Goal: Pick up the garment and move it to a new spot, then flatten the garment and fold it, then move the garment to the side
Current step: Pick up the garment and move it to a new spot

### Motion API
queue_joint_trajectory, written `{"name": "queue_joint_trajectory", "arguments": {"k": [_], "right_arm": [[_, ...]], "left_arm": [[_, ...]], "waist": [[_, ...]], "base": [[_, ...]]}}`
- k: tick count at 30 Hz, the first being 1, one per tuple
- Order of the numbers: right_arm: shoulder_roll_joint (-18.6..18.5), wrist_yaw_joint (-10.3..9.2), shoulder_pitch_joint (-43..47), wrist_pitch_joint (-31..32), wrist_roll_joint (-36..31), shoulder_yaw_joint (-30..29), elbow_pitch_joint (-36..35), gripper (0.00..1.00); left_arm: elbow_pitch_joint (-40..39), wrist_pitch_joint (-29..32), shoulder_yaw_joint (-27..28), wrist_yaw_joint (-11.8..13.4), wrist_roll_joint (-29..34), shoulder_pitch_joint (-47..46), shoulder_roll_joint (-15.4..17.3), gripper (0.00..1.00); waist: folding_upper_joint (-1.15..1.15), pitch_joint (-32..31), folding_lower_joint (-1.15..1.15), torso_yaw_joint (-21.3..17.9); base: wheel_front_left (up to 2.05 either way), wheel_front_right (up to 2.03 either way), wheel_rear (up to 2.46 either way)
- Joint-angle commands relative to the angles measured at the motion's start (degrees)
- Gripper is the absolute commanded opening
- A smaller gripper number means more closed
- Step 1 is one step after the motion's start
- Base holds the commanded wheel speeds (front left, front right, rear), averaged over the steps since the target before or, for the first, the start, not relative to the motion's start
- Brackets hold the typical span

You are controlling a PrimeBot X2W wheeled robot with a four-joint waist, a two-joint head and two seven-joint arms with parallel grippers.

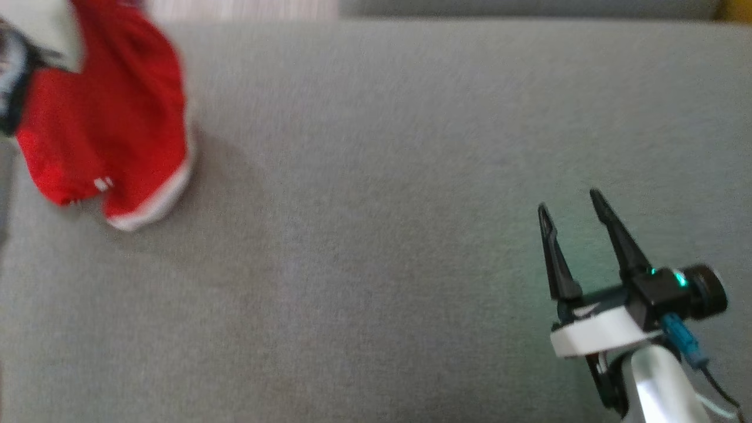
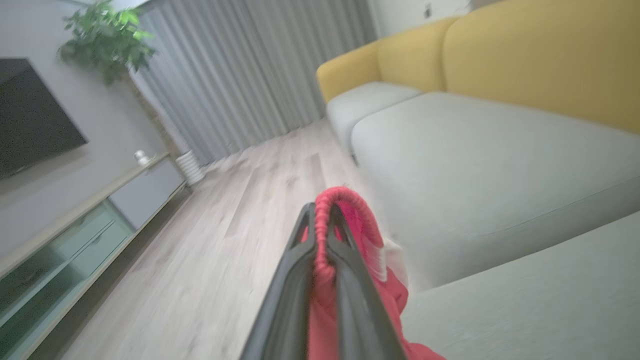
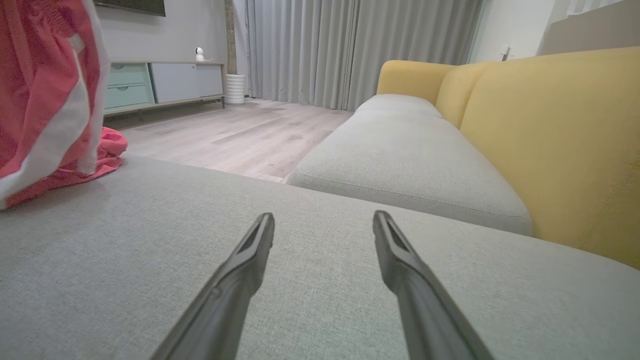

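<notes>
The garment (image 1: 111,129) is red with white trim and hangs at the far left of the head view, its lower hem trailing on the grey cushion (image 1: 376,176). In the left wrist view my left gripper (image 2: 322,212) is shut on the garment's ribbed red edge (image 2: 345,200), the cloth bunched between the dark fingers and draping below. The right wrist view has the garment (image 3: 45,95) hanging at its left edge. My right gripper (image 1: 570,201) stands open low over the cushion at the lower right, nothing between its fingers (image 3: 255,245).
A grey sofa seat (image 3: 400,155) with yellow backrests (image 3: 550,130) runs along the far right. Wooden floor (image 2: 225,225), a TV cabinet (image 2: 90,220), grey curtains and a potted plant (image 2: 107,37) lie beyond the cushion's edge.
</notes>
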Motion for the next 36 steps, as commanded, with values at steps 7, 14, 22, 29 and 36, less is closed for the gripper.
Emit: {"name": "queue_joint_trajectory", "arguments": {"k": [7,14,22,29,36], "right_arm": [[-0.10,0.44,0.55,-1.44,2.44,1.10,-0.32,1.00],[-0.10,0.44,0.83,-1.66,3.34,0.29,-0.20,1.00],[-0.10,0.44,-0.09,-1.75,3.71,-0.98,-0.23,1.00],[-0.10,0.44,-1.57,-1.76,3.72,-1.30,-1.06,1.00],[-0.10,0.44,-2.47,-1.77,2.88,-2.06,-1.28,1.00]], "left_arm": [[-14.28,2.79,-7.04,0.12,-6.82,0.65,-0.85,0.00],[-21.63,4.36,-6.13,3.33,-14.86,3.29,-9.93,0.00],[-21.32,3.03,-3.15,12.18,-20.59,16.53,-14.70,0.00],[-11.36,-6.28,1.76,15.55,-22.60,29.51,-12.94,0.00],[-3.08,-16.36,6.74,16.32,-24.16,35.02,-12.06,0.00]], "waist": [[0.00,-9.21,0.02,-6.77],[0.00,-9.75,0.02,-10.64],[0.00,-5.91,0.02,-12.29],[0.00,-1.10,0.02,-12.73],[0.00,1.72,0.02,-11.77]], "base": [[0.00,0.00,0.00],[0.00,0.00,0.00],[0.00,0.00,0.00],[0.00,0.00,0.00],[0.00,0.00,0.00]]}}
